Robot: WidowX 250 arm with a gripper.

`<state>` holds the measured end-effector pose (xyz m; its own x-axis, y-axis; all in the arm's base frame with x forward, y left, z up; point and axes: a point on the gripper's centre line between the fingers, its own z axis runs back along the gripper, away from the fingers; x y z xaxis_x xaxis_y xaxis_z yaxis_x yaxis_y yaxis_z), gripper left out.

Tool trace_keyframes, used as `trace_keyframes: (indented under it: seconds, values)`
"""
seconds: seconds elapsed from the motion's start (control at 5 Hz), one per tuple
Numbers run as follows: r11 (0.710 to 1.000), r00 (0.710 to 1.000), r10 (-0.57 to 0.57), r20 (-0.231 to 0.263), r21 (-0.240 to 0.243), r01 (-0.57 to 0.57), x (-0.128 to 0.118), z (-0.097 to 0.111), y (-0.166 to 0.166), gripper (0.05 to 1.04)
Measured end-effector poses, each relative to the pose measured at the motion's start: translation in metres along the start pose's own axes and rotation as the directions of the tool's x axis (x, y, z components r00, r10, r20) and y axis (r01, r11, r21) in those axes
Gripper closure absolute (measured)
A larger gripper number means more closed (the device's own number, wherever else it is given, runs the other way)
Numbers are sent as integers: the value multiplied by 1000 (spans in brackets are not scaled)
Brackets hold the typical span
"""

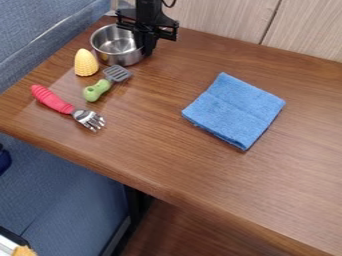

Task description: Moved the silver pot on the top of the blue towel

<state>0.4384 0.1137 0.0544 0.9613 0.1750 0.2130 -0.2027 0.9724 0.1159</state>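
At the top left of the wooden table, the silver pot stands upright, its inside facing up. My black gripper hangs down at the pot's right rim and covers part of that side; it grips the rim. The blue towel lies flat and folded on the table right of centre, well apart from the pot, with nothing on top of it.
A yellow corn piece stands just below the pot on the left. Near it lie a spatula with a green handle and a fork with a red handle. The table's front edge slants down to the right.
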Motion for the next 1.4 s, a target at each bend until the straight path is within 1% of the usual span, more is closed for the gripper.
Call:
trace_keyframes:
  seconds: [0.4, 0.6, 0.8, 1.0, 1.2, 1.4]
  values:
    - [1000, 1000, 15, 9, 9, -15, 1, 0, 0, 1000]
    - [1000, 1000, 29, -2, 10, -29, 2, 4, 1, 1000]
    - [999, 998, 52, 39, -2, -52, 20, 27, 2, 1004]
    - [998, 996, 66, 59, -5, -65, 29, 40, 2, 1006]
    - [999, 996, 53, 68, -12, -52, 24, 51, -9, 1006]
    - [999, 995, 6, 104, -33, -3, 4, 82, -36, 1006]
